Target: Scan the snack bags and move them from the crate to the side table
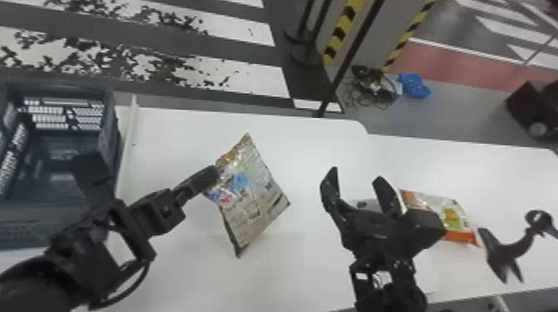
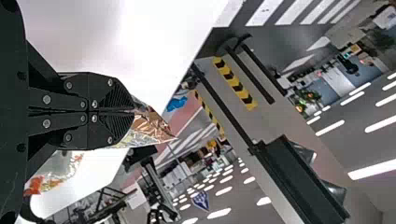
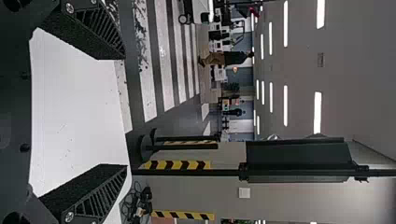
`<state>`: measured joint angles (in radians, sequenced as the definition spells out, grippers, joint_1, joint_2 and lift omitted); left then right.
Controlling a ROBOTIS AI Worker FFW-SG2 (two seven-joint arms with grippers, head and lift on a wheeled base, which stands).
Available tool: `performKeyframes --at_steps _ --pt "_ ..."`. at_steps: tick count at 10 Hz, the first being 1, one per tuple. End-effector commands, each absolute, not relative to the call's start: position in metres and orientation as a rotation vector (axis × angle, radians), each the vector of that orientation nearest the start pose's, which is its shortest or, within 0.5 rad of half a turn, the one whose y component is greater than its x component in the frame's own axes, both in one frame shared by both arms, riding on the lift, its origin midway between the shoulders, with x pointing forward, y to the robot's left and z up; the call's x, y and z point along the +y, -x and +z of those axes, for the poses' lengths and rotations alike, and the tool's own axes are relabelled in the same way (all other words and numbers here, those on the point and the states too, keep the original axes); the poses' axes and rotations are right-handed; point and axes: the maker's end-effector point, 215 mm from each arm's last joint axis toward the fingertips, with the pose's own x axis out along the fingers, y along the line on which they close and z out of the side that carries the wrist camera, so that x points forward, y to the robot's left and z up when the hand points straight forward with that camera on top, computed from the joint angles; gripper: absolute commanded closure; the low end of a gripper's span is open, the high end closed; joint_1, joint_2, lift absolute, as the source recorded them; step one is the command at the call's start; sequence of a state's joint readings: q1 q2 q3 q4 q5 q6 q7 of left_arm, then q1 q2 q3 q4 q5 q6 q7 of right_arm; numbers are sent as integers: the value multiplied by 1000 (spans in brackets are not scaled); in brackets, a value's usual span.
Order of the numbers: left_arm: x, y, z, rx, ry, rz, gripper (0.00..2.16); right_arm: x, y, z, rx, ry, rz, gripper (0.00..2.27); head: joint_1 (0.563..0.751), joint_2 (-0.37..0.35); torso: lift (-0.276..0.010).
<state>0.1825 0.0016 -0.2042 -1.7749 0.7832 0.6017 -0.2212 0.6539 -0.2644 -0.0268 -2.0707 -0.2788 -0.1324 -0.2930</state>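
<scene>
My left gripper (image 1: 214, 173) is shut on the upper left edge of a snack bag (image 1: 253, 199), holding it tilted above the white table. In the left wrist view, the left gripper (image 2: 133, 111) has its fingers pressed together, with the foil of the held bag (image 2: 154, 128) beyond them. To the right of that bag, my right gripper (image 1: 355, 180) stands open with nothing between its fingers; the right wrist view also has the right gripper (image 3: 114, 112) spread wide. An orange and white snack bag (image 1: 452, 215) lies on the side table behind the right gripper.
The blue-grey crate (image 1: 110, 145) stands at the far left, beside the white table (image 1: 174, 128). A black scanner-like device on a stand (image 1: 504, 249) is at the right, near the orange bag. A dark pole (image 1: 348, 58) rises beyond the table's far edge.
</scene>
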Motion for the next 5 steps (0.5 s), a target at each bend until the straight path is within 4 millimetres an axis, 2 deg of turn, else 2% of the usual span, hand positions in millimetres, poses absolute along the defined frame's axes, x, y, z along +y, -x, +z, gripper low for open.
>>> performKeyframes --at_steps 1,3,5 --pt "-49 -438 -447 622 797 -643 1976 -323 -398 -341 27 -47 -194 97 695 -350 -87" --pt "-55 -441 -476 681 771 -640 1976 -323 -396 -335 19 -49 -194 97 695 -350 -87" --pt "-77 -430 -500 746 721 -676 1976 -323 -395 -331 13 -51 -192 97 695 -350 -87"
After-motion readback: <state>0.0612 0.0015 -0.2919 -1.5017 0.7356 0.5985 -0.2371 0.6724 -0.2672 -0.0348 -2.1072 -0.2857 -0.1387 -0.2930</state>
